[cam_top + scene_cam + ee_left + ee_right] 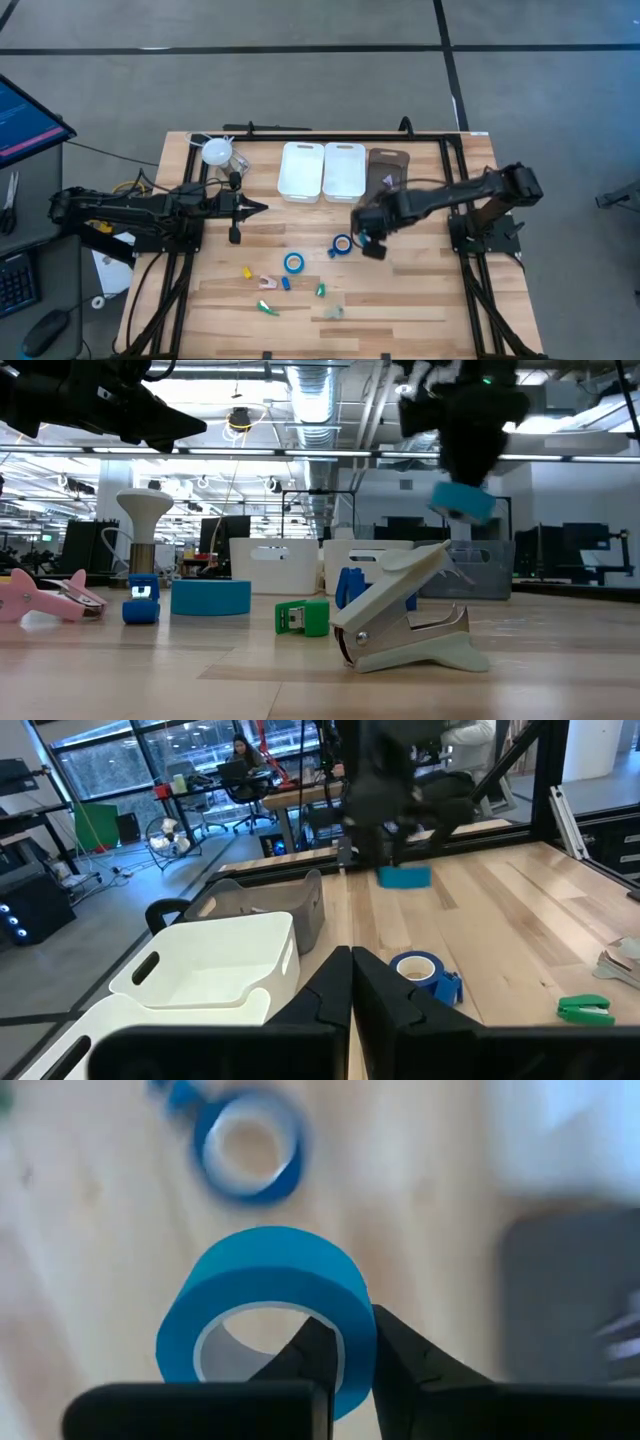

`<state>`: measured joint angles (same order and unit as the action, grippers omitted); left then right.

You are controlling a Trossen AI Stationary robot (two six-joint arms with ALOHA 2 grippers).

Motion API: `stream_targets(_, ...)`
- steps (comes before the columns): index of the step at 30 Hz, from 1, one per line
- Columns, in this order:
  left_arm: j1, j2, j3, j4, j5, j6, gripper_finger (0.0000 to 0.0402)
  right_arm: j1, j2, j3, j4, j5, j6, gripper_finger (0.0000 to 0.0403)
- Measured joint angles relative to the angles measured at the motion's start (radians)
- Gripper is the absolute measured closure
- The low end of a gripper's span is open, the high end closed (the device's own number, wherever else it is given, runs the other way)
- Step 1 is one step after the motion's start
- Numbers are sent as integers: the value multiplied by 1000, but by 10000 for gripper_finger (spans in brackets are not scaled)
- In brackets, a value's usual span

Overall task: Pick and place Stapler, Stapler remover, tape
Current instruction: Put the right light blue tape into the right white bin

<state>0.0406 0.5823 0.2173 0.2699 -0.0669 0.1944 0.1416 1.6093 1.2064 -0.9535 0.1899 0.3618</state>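
Note:
My right gripper (pixel 372 244) hangs over the table's middle, shut on a blue tape roll (pixel 463 501) that it holds well above the wood. A second tape roll (pixel 343 244) lies on the table just left of it, and a third (pixel 293 262) lies flat farther left. The pale stapler remover (pixel 410 622) sits near the front edge. A green mini stapler (pixel 302 617) and other small coloured pieces lie around it. At the left, my left gripper (pixel 255 208) stays shut and level above the table, holding nothing. My right gripper pinches the tape roll's wall (pixel 350 1330), with one finger (pixel 310 1352) inside the ring and the other (pixel 402 1352) outside it. The fingers come from above, pointing steeply down. The roll hangs lifted clear of the table, slightly tilted.
Two white bins (pixel 300 170) (pixel 344 170) and a grey bin (pixel 387 168) stand side by side at the far edge. A white mushroom-shaped object (pixel 217 152) stands at the far left. Bare wood lies to the right of the small pieces.

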Motion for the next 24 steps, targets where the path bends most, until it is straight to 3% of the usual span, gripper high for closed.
stream_targets(6,0,0,0,0,0,0,399,-104,-2,87,46,192,-123,377)
stream_targets(10,0,0,0,0,0,0,399,-171,-2,90,171,252,-162,377)
stream_targets(18,0,0,0,0,0,0,399,-287,41,88,327,309,-193,377)
stream_targets(24,0,0,0,1,-4,1,399,-342,165,89,389,307,-204,377)
